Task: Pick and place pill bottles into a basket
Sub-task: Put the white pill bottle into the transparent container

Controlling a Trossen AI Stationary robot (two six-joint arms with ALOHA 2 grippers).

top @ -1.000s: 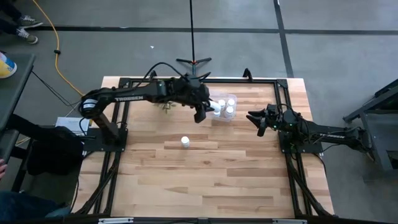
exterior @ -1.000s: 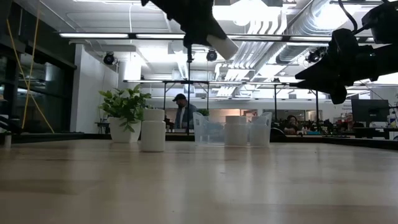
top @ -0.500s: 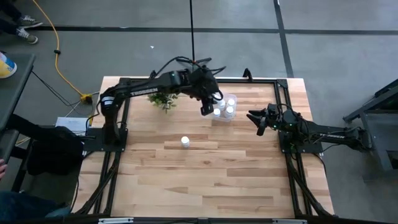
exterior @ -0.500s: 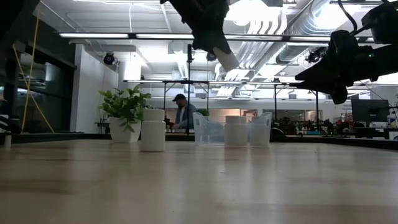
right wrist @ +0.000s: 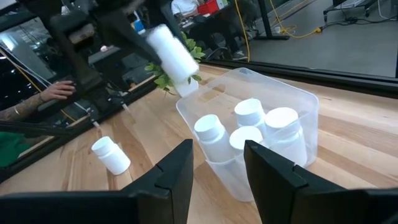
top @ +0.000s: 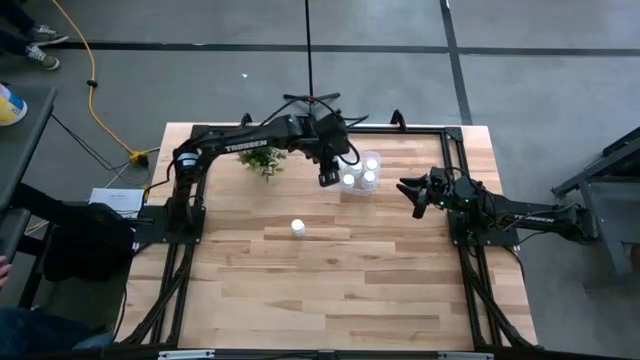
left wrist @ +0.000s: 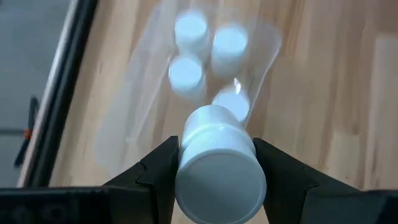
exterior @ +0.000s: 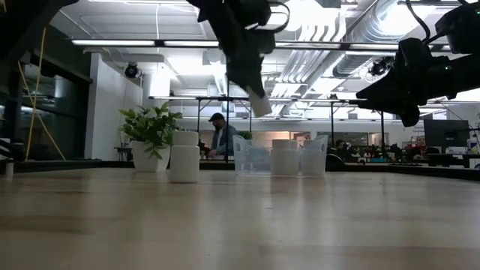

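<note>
A wooden tabletop (top: 330, 290) seen from above, with two dark robot arms reaching in from either side. The left hand (top: 331, 178) is held in the air at the near-left edge of the clear plastic basket (top: 372, 192), which sits toward the far side of the tabletop. This hand is clamped on a white pill bottle (left wrist: 219, 163); in its wrist view the two dark fingers (left wrist: 157, 169) press against both sides of the bottle, whose ribbed cap faces the camera. From table height the held bottle (exterior: 259, 104) hangs tilted, above the basket (exterior: 319, 159) and slightly to one side of it.

Inside the basket stand four more white pill bottles (right wrist: 250, 114), upright and close together, two of them touching. A sixth pill bottle (top: 297, 227) stands alone on the bare wood, well apart from the basket and nearer the middle of the tabletop.

A small green potted plant (top: 263, 160) stands near the basket, under the left arm.

The right hand (top: 414, 194) hovers just to the right of the basket, pointing toward it, its fingers (right wrist: 175, 174) spread apart and holding nothing.

In the room beyond the tabletop, a person (exterior: 218, 135) is visible in the distance, and another person's hand (right wrist: 57, 91) is off to the left, well away from the table's edge.
</note>
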